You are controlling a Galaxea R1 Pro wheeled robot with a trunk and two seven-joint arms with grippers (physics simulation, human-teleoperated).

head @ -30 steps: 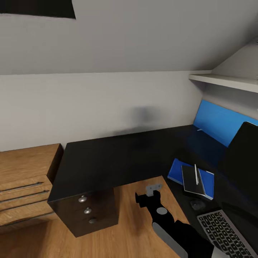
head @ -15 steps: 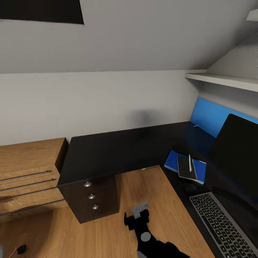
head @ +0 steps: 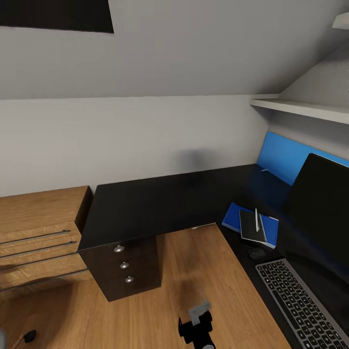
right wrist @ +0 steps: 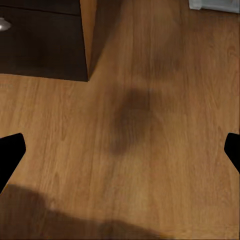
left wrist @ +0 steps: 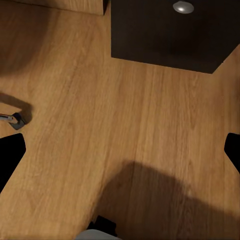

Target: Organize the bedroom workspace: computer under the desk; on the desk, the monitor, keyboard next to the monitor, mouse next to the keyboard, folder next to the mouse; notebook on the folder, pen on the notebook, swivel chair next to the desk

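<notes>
- As the desk [head: 160, 203] stands along the grey wall and turns down the right side, its black top carries the whole set in one line: monitor [head: 322, 213], keyboard [head: 303, 303], mouse [head: 256, 253], then the stack.
- Folder [head: 232, 215] lies flat on the desk's right wing, just beyond the mouse; notebook [head: 251, 227] sits on it, pen [head: 256, 219] on the notebook. Judgement: stacked in this order because each piece is smaller than the one beneath, though the notebook's near corner overhangs.
- Pen's long axis runs away from the robot toward the back wall, roughly in line with the notebook's long edge. Keyboard's long axis runs along the wing, near end toward the robot, far end toward the mouse.
- Monitor stands upright at the wing's outer side, black front facing the open floor.
- Drawer unit [head: 127, 271] with silver knobs sits under the desk's left end, beside a wooden dresser [head: 39, 237].
- Left gripper [left wrist: 120, 150]: fingers spread wide, holding nothing, wood floor [left wrist: 100, 125] beneath; a castor [left wrist: 15, 119] at the edge.
- Right gripper [right wrist: 120, 150]: fingers spread apart, empty, hanging over bare floor near the drawer unit.
- Judgement: desk items look done; the chair step remains.
</notes>
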